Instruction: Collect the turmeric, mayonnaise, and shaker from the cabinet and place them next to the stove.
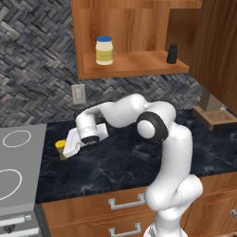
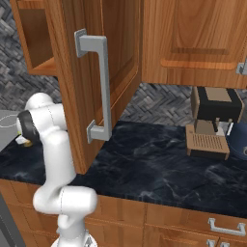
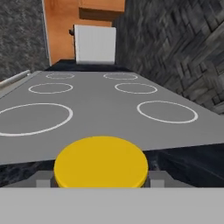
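We are looking at a glossy white arm (image 1: 173, 152) built of thick rounded segments, smooth and tubular, swelling at each bend like a fat elbow. We are seeing a white disc capping one joint (image 1: 152, 127), ringed by a dark, near-black band, and the same dark band is showing from the right base view (image 2: 27, 124). The wrist is ending in a short white cylinder with a black band at its lower rim, and a flat white hand block is hanging off it. We are spotting no cables, screws or markings on the shell.
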Controlling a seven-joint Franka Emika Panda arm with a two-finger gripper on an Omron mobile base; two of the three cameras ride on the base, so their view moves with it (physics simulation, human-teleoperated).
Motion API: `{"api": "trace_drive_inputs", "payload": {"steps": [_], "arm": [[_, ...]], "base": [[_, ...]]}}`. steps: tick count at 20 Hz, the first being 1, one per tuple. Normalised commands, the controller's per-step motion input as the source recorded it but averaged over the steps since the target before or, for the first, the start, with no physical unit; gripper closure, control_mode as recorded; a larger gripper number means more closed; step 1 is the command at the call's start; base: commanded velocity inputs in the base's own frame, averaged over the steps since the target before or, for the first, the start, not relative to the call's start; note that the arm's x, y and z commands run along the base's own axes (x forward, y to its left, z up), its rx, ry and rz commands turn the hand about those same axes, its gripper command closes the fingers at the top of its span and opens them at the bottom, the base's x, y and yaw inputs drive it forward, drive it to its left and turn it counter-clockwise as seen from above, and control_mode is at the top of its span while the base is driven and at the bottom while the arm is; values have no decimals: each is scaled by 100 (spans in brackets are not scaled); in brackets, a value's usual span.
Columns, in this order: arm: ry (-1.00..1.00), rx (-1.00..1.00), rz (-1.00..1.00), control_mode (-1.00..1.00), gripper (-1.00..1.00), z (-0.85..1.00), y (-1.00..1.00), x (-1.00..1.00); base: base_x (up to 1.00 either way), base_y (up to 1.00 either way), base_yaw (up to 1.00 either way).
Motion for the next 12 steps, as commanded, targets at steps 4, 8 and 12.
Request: {"api": "trace_drive_inputs", "payload": {"steps": [4,8,12], "arm": [[-4,0,0,-100,100,-41,8,6],[-5,0,0,-100,-100,-44,2,0],[-9,0,0,-100,-100,-34,0,-2]], "base": [[0,0,0],[0,0,0],[0,0,0]]}}
